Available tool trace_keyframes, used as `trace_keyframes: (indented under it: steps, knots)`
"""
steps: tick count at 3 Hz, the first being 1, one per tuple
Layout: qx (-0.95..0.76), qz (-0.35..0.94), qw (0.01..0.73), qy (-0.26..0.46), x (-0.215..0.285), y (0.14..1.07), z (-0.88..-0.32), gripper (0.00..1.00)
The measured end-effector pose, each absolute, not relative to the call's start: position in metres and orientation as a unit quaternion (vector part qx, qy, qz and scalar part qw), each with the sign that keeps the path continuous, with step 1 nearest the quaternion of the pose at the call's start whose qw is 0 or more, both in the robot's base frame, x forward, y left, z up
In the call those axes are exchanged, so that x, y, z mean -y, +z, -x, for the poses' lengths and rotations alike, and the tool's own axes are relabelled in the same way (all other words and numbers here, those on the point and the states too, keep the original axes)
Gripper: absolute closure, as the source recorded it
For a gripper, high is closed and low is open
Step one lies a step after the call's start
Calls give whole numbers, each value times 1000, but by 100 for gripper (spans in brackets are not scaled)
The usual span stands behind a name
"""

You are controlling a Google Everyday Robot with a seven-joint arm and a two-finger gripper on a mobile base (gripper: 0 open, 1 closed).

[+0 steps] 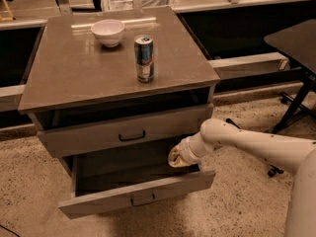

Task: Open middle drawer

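The middle drawer point(138, 195) is a grey-brown drawer with a small black bar handle point(143, 199). It is pulled far out below the upper drawer, and its dark inside shows. My gripper point(177, 157) is on a white arm that comes in from the right. It sits low inside the open middle drawer near its right side, just under the upper drawer's front. It holds nothing that I can see.
The upper drawer point(123, 131) with a black handle stands slightly out under the cabinet top point(74, 78). A white bowl point(107, 31) and a drink can point(144, 58) stand on the top. A dark table and chair legs point(296, 102) are at the right.
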State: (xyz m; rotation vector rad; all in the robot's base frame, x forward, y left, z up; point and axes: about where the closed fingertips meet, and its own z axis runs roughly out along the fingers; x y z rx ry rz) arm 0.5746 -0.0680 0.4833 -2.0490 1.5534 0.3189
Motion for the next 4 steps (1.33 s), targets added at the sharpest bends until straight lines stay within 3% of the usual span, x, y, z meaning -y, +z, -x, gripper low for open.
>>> trace_keyframes:
  steps: [1, 3, 4]
  knots:
    - [-593, 758, 241, 124, 75, 454, -578, 99]
    - [-600, 770, 158, 151, 85, 417, -552, 100]
    - [-599, 771, 150, 155, 86, 415, -548, 99]
